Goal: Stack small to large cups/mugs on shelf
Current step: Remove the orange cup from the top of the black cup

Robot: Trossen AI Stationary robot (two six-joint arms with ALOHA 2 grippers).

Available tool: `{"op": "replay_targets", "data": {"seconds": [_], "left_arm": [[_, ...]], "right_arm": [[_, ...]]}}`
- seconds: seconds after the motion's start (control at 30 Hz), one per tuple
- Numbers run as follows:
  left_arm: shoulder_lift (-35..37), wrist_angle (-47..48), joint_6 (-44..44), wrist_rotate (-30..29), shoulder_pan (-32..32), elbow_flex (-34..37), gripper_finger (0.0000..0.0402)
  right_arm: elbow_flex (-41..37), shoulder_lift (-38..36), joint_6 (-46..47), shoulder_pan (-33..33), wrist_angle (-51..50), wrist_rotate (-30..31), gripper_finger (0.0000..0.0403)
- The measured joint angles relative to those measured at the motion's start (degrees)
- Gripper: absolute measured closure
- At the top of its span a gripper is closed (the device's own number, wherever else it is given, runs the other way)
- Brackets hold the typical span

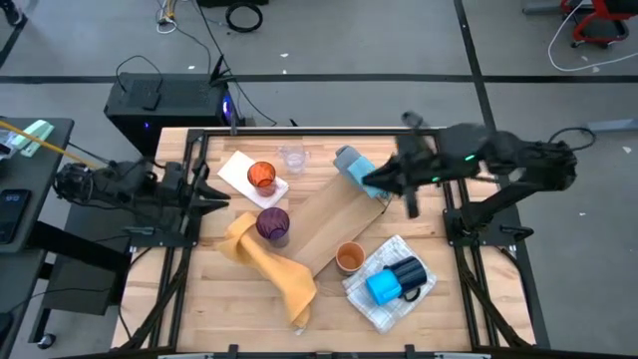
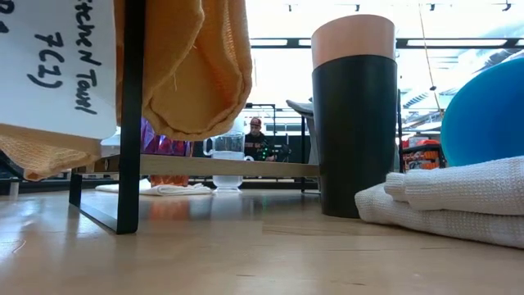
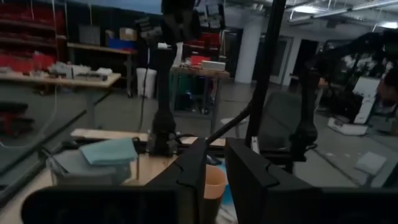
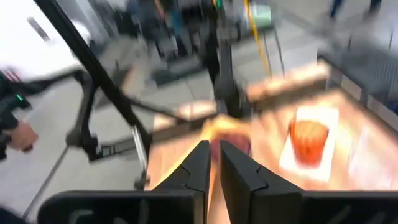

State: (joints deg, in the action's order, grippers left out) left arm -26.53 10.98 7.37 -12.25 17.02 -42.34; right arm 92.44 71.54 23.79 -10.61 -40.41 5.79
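Cups lie scattered below and left of the right gripper (image 1: 411, 204), whose fingers are nearly closed on nothing: the clear cup (image 1: 293, 158) nearest looks light, rigid, slippery and breakable, best pinched across its rim, while the left gripper (image 1: 214, 194) waits.

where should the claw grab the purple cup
Grip the purple cup by its rim, coming straight down from above: it stands upright, mouth open, showing no handle. The yellow cloth crowds its near-left side, so close one finger inside and one outside the rim's far-right edge.
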Motion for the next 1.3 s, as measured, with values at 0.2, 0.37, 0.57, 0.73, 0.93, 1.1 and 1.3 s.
{"op": "replay_targets", "data": {"seconds": [0.2,0.37,0.57,0.73,0.93,1.1,1.3], "left_arm": [[-0.06,0.54,1.00,-0.02,0.00,-0.08,0.0339],[0.03,0.23,0.53,-0.09,0.00,-1.39,0.0340],[0.03,1.54,0.43,-0.09,0.00,-1.60,0.0344],[0.03,2.60,0.56,-0.09,0.00,-1.58,0.0339],[0.01,3.51,0.47,-0.07,0.00,-1.58,0.0336],[-0.03,4.68,0.37,-0.07,0.00,-1.58,0.0342],[-0.03,5.29,-0.38,-0.07,0.00,-1.58,0.0336]], "right_arm": [[0.00,6.22,9.70,-2.06,-13.78,-1.09,0.0362],[0.00,12.49,9.70,-4.39,-15.70,-5.42,0.0362],[0.00,18.69,2.48,-5.39,-16.21,-8.19,0.0341],[0.00,20.90,-0.97,-4.55,-16.29,-9.27,0.0297],[0.00,23.57,-5.06,-3.28,-17.00,-9.25,0.0239],[0.00,26.33,-9.37,-2.87,-20.58,-9.25,0.0218],[0.00,28.26,-12.23,-2.70,-23.56,-9.27,0.0225]]}}
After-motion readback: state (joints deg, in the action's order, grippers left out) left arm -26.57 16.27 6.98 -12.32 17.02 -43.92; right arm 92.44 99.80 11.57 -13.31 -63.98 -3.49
